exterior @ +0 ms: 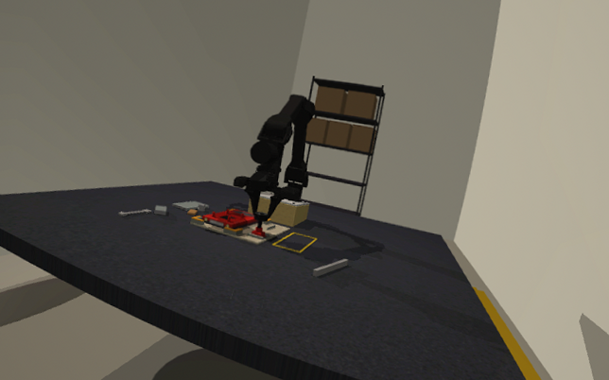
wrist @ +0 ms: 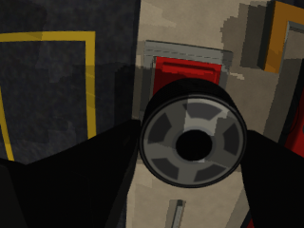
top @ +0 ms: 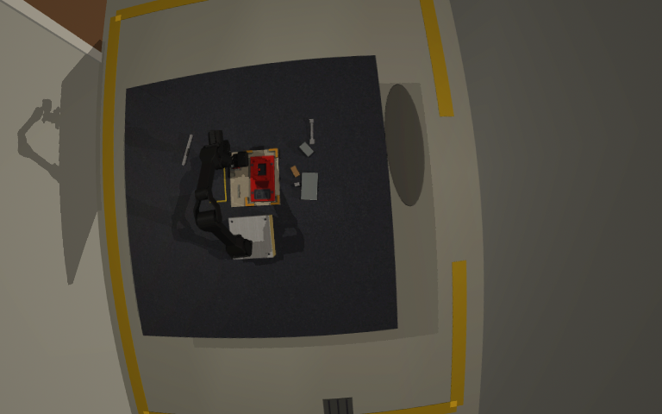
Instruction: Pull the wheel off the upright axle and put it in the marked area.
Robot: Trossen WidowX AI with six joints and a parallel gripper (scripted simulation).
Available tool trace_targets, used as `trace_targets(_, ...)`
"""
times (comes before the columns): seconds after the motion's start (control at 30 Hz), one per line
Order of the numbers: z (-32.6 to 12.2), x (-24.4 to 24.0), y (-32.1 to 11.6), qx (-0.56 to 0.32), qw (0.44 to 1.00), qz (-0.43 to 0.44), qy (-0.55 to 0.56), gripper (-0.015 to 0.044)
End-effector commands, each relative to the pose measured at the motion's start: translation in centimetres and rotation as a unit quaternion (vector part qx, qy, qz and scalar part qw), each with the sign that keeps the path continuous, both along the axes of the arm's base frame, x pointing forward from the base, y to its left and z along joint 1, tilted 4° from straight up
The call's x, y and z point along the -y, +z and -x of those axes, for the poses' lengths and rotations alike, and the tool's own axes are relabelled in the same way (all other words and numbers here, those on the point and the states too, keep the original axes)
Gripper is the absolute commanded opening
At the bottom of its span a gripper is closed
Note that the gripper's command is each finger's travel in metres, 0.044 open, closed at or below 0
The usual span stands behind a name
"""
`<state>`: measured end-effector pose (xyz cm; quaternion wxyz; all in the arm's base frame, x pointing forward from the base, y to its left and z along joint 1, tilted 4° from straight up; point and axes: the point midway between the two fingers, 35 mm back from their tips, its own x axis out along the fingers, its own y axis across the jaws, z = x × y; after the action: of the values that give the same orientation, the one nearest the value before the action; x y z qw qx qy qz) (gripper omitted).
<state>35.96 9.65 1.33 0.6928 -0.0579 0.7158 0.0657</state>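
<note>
The black wheel [exterior: 259, 216] [wrist: 173, 142] with a grey spoked face is gripped across its rim by my gripper [top: 240, 159] [exterior: 260, 216] [wrist: 192, 136], shut on it. It is raised over the red base [exterior: 257, 232] [wrist: 187, 67] of the axle stand. A short dark post shows between wheel and base in the exterior view. Whether the axle tip is still inside the wheel's hole, which looks black, I cannot tell. The marked area is a yellow outline [top: 225, 185] [exterior: 308, 245] [wrist: 90, 85] on the table beside the beige board, left of the wheel in the wrist view.
The beige board [top: 239, 200] also carries a red fixture [top: 262, 180] [exterior: 226, 217] with orange corner brackets. A pale-topped box [top: 253, 229] [exterior: 291, 214] stands near it. A grey bar [top: 187, 149] [exterior: 330, 267] lies beyond the outline. A wrench [top: 311, 130] and several small blocks lie beyond the fixture.
</note>
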Motion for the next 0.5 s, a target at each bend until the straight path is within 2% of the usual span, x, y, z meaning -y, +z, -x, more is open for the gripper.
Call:
trace_targets(0.0, -0.07, -0.04, 0.24, 0.001, 1.000, -0.002, 0.000, 0.0000)
trace_targets(0.47, -0.07, -0.03, 0.70, 0.002, 1.000, -0.002, 0.000, 0.0000)
